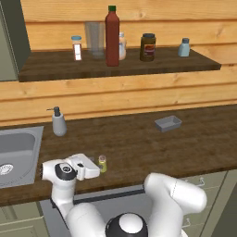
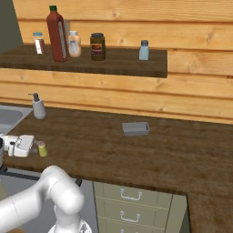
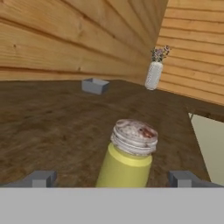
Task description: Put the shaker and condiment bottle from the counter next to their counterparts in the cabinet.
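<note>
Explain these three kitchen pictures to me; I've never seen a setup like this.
A white robot arm stands before a wooden counter. Two pictures look over the arm from behind, left and right; the third looks out from its hand. Its end effector is open, with the little yellow-green shaker standing between the fingertips, not gripped. A grey tray and a pump dispenser also stand on the counter. The red bottle is already on the shelf.

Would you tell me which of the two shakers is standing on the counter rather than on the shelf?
The yellow-green shaker, right beside the open gripper; the pale blue shaker stands on the shelf.
</note>
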### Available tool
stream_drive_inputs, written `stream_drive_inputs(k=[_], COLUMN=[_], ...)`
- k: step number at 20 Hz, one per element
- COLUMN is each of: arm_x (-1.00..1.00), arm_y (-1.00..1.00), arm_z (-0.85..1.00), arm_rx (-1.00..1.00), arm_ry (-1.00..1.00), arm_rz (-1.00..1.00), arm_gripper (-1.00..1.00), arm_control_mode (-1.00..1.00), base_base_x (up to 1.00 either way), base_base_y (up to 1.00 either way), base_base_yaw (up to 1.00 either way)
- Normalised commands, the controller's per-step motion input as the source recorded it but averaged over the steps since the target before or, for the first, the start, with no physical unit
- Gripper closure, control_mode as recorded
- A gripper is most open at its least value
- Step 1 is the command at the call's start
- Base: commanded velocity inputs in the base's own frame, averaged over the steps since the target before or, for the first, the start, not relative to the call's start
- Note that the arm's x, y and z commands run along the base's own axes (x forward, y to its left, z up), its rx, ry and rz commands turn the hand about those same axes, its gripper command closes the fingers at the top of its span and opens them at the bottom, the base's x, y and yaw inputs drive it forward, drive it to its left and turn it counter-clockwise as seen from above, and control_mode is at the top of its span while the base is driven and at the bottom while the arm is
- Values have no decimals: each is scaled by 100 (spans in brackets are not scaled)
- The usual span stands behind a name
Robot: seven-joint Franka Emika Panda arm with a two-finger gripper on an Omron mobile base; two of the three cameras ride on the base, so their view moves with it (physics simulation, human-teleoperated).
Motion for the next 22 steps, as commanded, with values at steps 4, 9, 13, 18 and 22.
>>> stream_drive_inputs(k=[4,9,13,18,22], arm_x=[8,0,3,11,3], arm_y=[-1,-8,-23,-13,4], arm_z=[-2,-9,-6,-3,-12], arm_rx=[1,1,2,2,0], arm_ry=[4,3,2,3,9], arm_rz=[0,-1,-4,-5,-6], arm_gripper=[-100,-100,-100,100,100], arm_control_mode=[-100,-100,-100,-100,-100], base_base_x=[0,0,0,0,0], base_base_y=[0,0,0,0,0], base_base_yaw=[0,0,0,0,0])
